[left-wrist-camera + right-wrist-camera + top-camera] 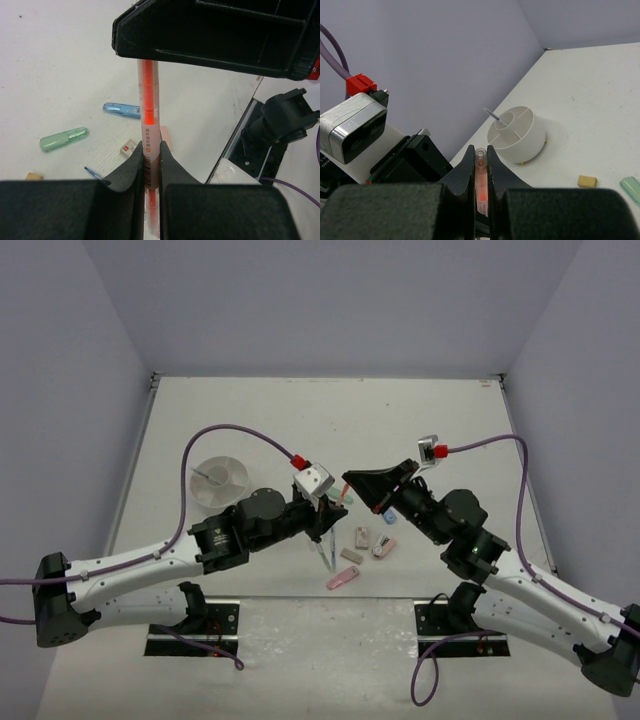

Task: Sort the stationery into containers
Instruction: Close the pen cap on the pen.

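Observation:
An orange pen [149,100] is held at both ends. My left gripper [151,150] is shut on its barcoded lower part, and my right gripper [480,152] is shut on its clear-capped end [481,175]. In the top view the two grippers meet above the middle of the table, left [327,512] and right [352,483]. The round white container [219,481] stands to the left, with one thin pen [494,115] leaning in its middle compartment [516,134]. Loose stationery lies under the grippers: a green marker [63,139], a blue marker [121,109], a pink marker [342,579] and small erasers [361,537].
A grey-blue pen [325,555] lies just below the left gripper. A tan eraser [587,181] sits right of the container. A purple cable [230,430] arcs over the left arm near the container. Walls close in the table on three sides.

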`<state>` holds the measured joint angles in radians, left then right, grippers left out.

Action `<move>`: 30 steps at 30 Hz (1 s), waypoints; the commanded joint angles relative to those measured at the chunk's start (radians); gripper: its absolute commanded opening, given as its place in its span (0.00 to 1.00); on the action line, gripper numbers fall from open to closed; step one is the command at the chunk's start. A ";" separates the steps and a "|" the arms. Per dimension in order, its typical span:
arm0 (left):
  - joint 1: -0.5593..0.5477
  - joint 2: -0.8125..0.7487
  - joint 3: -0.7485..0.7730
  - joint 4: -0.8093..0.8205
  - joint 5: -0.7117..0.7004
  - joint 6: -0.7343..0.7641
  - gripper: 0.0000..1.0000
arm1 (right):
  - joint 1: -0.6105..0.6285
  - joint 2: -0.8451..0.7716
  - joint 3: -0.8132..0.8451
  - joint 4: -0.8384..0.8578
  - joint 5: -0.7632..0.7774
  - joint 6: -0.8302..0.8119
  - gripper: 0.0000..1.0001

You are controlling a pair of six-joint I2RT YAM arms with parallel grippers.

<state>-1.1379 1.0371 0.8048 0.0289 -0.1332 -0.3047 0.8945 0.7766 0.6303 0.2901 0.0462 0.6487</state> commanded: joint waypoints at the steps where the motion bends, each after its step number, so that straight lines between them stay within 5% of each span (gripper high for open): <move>1: 0.017 -0.042 0.176 0.338 0.035 0.071 0.00 | 0.033 0.077 -0.088 -0.246 -0.163 0.020 0.00; 9: 0.021 0.042 0.075 0.305 0.057 0.017 0.00 | 0.034 -0.014 -0.004 -0.240 -0.221 0.026 0.00; 21: 0.051 0.149 0.161 0.238 0.106 0.013 0.11 | 0.044 0.065 0.043 -0.175 -0.317 0.052 0.00; 23: 0.057 0.149 0.161 0.238 0.104 0.012 0.02 | 0.044 0.070 0.043 -0.176 -0.316 0.051 0.00; 27: 0.063 0.149 0.150 0.241 0.095 0.015 0.00 | 0.044 0.068 0.042 -0.194 -0.292 0.040 0.01; 30: 0.063 0.149 0.136 0.250 0.096 0.022 0.00 | 0.044 0.057 0.048 -0.206 -0.266 0.038 0.44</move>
<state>-1.0878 1.1879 0.8560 0.0247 -0.0360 -0.3285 0.8859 0.8112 0.6734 0.1933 -0.0272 0.5929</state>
